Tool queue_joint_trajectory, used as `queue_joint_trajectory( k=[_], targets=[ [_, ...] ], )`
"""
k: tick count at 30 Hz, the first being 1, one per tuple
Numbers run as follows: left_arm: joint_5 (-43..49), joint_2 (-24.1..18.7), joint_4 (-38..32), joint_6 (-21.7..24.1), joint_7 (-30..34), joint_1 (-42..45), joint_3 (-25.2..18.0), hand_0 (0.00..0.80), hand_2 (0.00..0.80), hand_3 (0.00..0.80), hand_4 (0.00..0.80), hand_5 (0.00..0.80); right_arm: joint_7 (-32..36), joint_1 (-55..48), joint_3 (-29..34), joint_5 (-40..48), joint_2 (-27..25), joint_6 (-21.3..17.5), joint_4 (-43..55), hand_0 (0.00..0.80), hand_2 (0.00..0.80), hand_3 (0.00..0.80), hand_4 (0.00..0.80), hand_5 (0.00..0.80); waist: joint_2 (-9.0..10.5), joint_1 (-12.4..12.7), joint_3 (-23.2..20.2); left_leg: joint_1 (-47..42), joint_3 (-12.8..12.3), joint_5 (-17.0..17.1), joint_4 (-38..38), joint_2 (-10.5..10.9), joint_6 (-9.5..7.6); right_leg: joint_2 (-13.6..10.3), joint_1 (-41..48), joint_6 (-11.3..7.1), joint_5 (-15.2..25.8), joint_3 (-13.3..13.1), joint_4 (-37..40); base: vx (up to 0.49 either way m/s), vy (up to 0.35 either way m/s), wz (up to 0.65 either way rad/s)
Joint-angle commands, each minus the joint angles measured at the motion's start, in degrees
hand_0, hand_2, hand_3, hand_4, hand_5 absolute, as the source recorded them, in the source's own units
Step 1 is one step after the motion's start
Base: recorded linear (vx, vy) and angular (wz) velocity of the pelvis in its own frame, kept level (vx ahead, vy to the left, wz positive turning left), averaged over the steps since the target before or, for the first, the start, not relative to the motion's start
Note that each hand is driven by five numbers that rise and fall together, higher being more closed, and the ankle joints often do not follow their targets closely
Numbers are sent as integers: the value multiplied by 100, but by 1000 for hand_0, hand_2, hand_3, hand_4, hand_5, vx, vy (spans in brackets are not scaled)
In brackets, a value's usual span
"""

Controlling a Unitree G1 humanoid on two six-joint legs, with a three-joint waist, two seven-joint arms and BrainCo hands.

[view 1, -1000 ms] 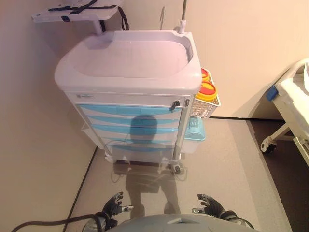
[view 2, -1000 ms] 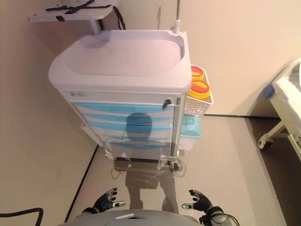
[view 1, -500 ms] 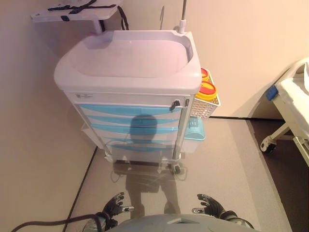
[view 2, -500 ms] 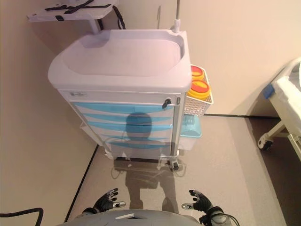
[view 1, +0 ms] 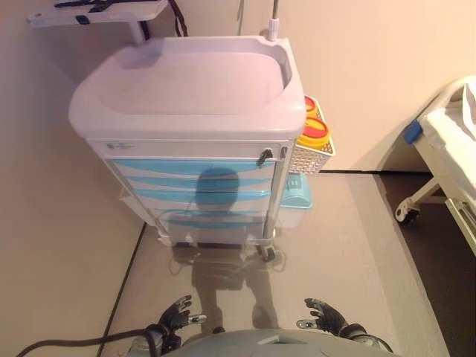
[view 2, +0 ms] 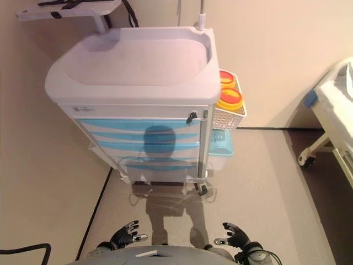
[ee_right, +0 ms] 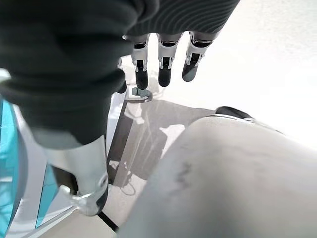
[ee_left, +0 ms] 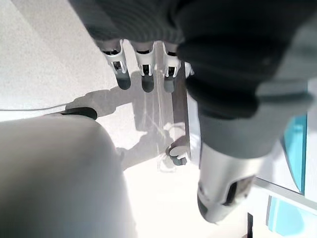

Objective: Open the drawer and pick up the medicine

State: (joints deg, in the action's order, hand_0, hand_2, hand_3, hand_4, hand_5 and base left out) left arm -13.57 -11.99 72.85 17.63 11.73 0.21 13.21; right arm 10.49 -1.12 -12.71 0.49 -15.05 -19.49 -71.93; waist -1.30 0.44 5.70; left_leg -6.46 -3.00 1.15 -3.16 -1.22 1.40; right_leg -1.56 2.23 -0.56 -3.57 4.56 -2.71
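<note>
A white medical cart (view 1: 186,89) stands ahead by the left wall, with several blue drawers (view 1: 195,168), all closed. No medicine shows. My left hand (view 1: 175,315) hangs low at the bottom of the eye views, far from the cart, fingers relaxed and empty; its fingers (ee_left: 143,67) point down at the floor. My right hand (view 1: 323,315) hangs likewise on the other side, open and empty, with its fingers (ee_right: 166,59) straight.
A white wire basket (view 1: 312,152) with yellow, red-lidded containers (view 1: 313,132) hangs on the cart's right side, above a pale blue bin (view 1: 295,195). A bed frame (view 1: 446,163) on castors stands at the far right. A tray on an arm (view 1: 89,10) juts out behind the cart.
The whole view has shifted: the cart now sits a little further left and looms larger, so the camera has moved. Both hands hang as before.
</note>
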Motion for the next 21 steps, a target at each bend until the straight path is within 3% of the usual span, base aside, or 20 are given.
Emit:
queue_joint_trajectory(
  k=[1, 11, 21],
  targets=[
    [-390, -12, 144, 134, 51, -456, -152, 0, 0, 0, 0, 0, -15, 453, -304, -28, 64, -87, 18, 0, 0, 0, 0, 0, 287, -97, 228, 356, -263, -675, 594, 428, -367, -126, -235, -240, 263, -144, 31, -69, 27, -25],
    [-1157, -87, -57, 396, -29, -1149, -263, 0, 0, 0, 0, 0, -223, 990, -475, 129, -55, -54, 286, 0, 0, 0, 0, 0, 300, -204, 1001, 1287, -468, -601, 1086, 363, -382, -143, -1264, -229, 258, -278, -598, -84, 26, -14],
    [-2370, -239, -675, 1064, 255, -1912, -205, 0, 0, 0, 0, 0, -422, 1539, -623, 497, -356, -11, 566, 0, 0, 0, 0, 0, 362, -358, 1509, 2721, -648, -698, 2307, 312, -353, -150, -2636, -129, 268, -454, -1418, -79, 60, -12]
  ],
)
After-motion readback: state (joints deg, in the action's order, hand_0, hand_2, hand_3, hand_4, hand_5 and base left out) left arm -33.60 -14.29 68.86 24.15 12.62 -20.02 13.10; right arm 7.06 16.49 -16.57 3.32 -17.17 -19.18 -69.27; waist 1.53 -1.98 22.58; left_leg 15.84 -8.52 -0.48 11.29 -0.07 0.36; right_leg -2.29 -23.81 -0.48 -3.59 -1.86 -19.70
